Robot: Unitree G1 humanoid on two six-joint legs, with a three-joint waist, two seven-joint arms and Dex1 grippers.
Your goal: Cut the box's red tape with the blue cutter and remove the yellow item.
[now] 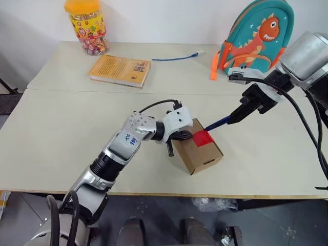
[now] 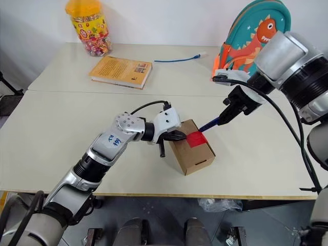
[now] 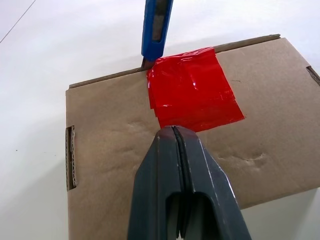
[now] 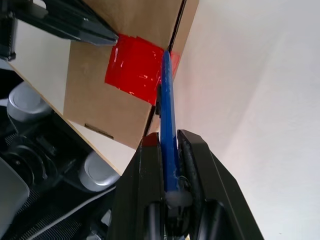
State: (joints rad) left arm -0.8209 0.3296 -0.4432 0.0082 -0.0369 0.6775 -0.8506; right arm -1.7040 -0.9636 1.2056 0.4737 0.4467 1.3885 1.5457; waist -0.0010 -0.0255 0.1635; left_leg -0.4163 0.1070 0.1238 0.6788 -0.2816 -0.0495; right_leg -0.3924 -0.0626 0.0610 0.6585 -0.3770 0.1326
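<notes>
**Cutter tip at the tape's edge, box pinned from the other side**

The right gripper (image 4: pixel 170 150) is clamped on the blue cutter (image 4: pixel 167 120), its two black fingers pressed against the slim handle from either side. The cutter runs out ahead of the fingertips and slants down to the box (image 1: pixel 197 148), where its dark tip meets the top edge right beside the red tape (image 3: pixel 192 90). In the left wrist view the tip sits at the seam along the flap edge, at the corner of the tape patch; whether the blade has actually entered the seam is hard to tell.

The left gripper (image 3: pixel 174 132) has its fingers pressed together with nothing between them. Their joined tips rest on the box's top face, touching the near edge of the tape, opposite the side where the cutter comes in. The tape lies just ahead of these fingertips, folded over the box's far edge.

The box sits between the two grippers on the table (image 1: pixel 61 133), its flaps down and a thin slot showing on the side face below the tape
</notes>
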